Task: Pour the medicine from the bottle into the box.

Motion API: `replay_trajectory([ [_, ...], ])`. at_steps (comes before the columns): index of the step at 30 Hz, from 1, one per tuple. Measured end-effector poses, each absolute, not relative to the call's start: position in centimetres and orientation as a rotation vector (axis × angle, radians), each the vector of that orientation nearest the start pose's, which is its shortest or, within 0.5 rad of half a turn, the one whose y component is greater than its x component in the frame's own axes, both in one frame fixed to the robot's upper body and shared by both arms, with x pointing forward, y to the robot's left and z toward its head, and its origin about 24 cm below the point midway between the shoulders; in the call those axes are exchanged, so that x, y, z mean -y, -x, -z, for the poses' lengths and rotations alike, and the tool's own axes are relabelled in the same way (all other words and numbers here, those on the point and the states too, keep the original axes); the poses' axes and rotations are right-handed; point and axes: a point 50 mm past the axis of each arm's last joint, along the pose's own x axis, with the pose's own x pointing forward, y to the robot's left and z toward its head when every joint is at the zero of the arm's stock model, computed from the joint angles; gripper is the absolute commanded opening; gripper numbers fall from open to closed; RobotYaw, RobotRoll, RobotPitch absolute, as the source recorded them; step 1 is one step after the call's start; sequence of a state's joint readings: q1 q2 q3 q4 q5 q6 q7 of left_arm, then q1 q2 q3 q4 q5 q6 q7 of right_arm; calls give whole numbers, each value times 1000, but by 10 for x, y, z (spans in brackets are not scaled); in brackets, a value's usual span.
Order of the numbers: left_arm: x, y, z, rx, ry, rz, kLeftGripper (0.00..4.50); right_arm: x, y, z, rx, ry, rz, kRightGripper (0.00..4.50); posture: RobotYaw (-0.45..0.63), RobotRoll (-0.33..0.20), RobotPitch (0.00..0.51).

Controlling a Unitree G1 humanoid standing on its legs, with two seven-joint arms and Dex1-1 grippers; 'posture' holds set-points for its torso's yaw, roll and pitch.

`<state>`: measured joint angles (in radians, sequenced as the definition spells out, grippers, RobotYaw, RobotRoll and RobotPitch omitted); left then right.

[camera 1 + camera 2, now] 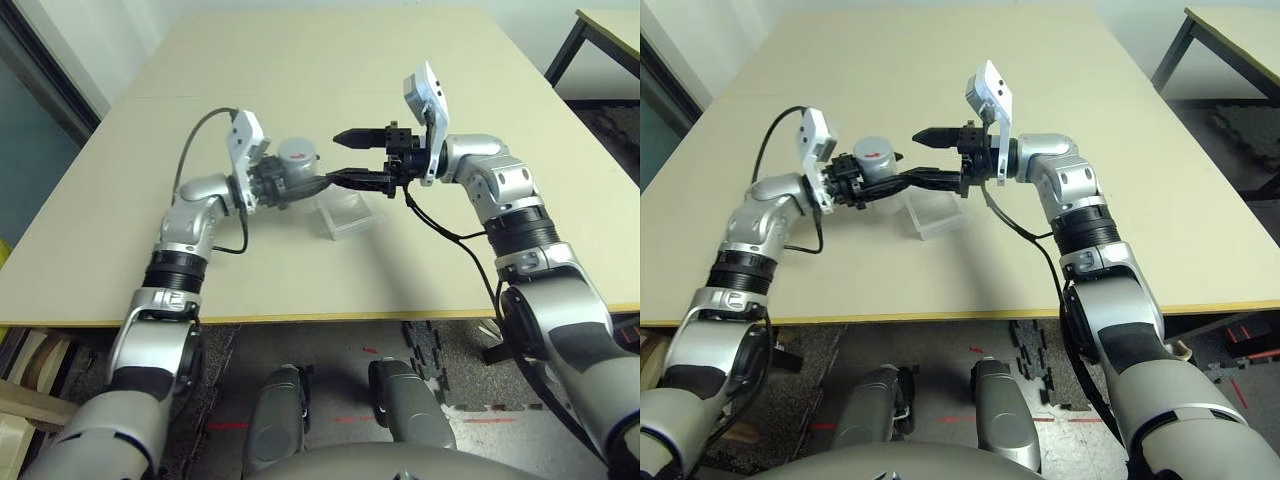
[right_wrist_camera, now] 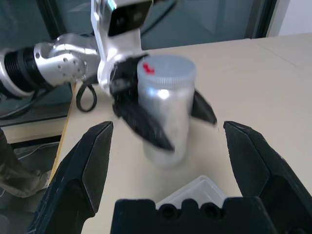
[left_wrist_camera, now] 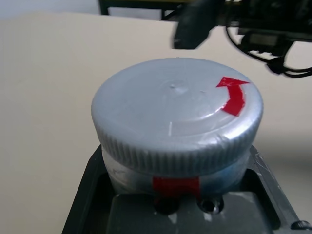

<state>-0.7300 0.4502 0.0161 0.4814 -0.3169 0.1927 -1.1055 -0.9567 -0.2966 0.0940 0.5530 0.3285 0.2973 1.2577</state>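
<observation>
So the left claw (image 1: 300, 185) is clamped around the bottle (image 1: 296, 160), holding it upright above the bench (image 1: 300, 60), roughly mid-bench and a bit left of centre. The round grey cap (image 3: 178, 109) is on the bottle, with a red arrow sticker on top and a bit of red on the label just under the rim. The black fingers (image 2: 141, 122) wrap the bottle's body on both sides.

The right claw (image 1: 350, 157) is spread wide open, gripping nothing, pointing left toward the bottle from just beside it. One finger sits farther back and the other nearer the front, close to the left claw's fingertips; can't tell if they actually touch.

The box (image 1: 343, 213), the little clear tray, sits flat on the bench just to the near-right of the bottle, below the two claws. Can't make out any medicine in it, too small to tell.

Another dark-legged table (image 1: 600, 40) stands off at the far right.
</observation>
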Motion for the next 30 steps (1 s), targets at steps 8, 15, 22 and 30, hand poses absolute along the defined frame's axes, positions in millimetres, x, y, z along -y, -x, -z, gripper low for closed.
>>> replay_trajectory([
  [8,-180,-353,-179,48,-135,1065,2668,91,-360,-211,57,117,-1440,4500,-191,0,78],
  [15,-146,-356,-182,86,-100,1161,2668,90,-363,-219,65,122,-1439,4500,-209,0,77],
  [22,-126,-360,-182,93,-78,1215,2668,93,-368,-221,67,108,-1405,4500,-223,0,76],
  [30,-122,-366,-181,85,-75,1217,2668,95,-372,-222,70,96,-1381,4500,-225,0,75],
])
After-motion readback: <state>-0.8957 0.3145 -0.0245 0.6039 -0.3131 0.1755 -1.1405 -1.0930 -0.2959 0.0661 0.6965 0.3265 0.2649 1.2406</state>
